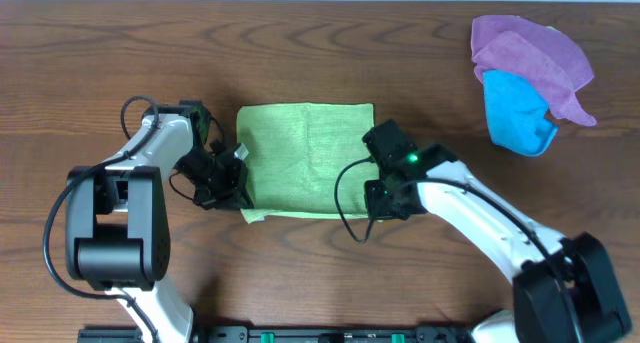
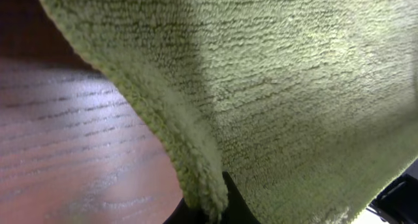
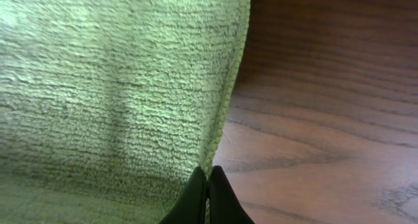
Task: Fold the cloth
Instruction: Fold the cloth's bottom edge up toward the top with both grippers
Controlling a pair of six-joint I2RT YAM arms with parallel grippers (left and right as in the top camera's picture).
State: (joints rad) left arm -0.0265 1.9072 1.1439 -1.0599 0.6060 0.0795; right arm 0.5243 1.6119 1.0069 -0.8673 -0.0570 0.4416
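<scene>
The cloth (image 1: 305, 158) is light yellow-green and lies in the middle of the wooden table. My left gripper (image 1: 236, 188) is shut on its near left corner, where the cloth (image 2: 281, 87) bunches between the dark fingers (image 2: 209, 208). My right gripper (image 1: 378, 193) is shut on its near right edge; in the right wrist view the cloth (image 3: 111, 87) hem runs down into the closed black fingertips (image 3: 208, 185). The near edge looks lifted off the table.
A purple cloth (image 1: 530, 58) lies at the far right with a bright blue cloth (image 1: 515, 113) partly under it. Bare wooden tabletop (image 1: 100, 63) surrounds the cloth. Both arm bases stand at the near edge.
</scene>
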